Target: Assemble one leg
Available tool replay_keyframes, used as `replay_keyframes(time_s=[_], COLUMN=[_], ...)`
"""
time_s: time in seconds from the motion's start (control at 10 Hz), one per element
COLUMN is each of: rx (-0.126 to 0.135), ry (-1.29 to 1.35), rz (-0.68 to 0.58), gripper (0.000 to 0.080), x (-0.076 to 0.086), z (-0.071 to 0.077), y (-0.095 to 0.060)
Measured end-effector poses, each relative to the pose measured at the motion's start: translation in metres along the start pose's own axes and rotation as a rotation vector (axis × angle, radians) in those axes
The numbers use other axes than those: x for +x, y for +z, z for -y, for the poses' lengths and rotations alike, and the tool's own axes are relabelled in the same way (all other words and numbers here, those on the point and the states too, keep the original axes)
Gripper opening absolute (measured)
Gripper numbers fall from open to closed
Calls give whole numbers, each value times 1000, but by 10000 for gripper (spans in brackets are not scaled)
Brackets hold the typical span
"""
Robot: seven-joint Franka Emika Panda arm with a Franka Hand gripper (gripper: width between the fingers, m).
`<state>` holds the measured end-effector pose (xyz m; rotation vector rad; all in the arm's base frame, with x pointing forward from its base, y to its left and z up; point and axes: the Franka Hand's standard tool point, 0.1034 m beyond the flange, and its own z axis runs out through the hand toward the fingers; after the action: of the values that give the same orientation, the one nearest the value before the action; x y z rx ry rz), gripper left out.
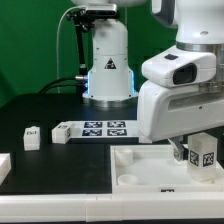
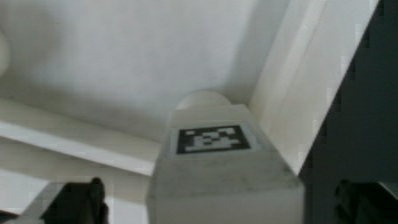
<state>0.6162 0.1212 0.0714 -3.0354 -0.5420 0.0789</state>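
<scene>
The leg [image 1: 207, 153] is a small white post with a black-and-white tag. It stands upright at the near right corner of the large white panel [image 1: 150, 165]. My gripper [image 1: 199, 150] reaches down around it. In the wrist view the leg [image 2: 214, 140] sits between the two dark fingers [image 2: 80, 202], with a narrow gap showing on each side, so the jaws stand open around it. The leg's lower end is hidden against the panel [image 2: 125, 60]. A second leg [image 1: 32, 137] lies on the black table at the exterior view's left.
The marker board [image 1: 95, 128] lies behind the panel, in front of the robot base [image 1: 108, 70]. Another white part [image 1: 3, 166] shows at the exterior view's left edge. The panel's raised rim [image 2: 294, 70] runs beside the leg, with dark table beyond it.
</scene>
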Motion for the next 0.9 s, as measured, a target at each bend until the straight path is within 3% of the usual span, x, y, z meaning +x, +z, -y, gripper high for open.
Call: replay_keyframes(time_s=[0.1, 0.2, 0.3, 0.6, 0.9], rx=[1, 1, 0, 4, -2], ry=[22, 46, 44, 257, 703], rz=[0, 0, 0, -1, -2], gripper=[389, 389, 290, 290, 290], x=[0, 0, 0, 0, 0], z=[0, 0, 0, 0, 1], y=[0, 0, 0, 0, 0])
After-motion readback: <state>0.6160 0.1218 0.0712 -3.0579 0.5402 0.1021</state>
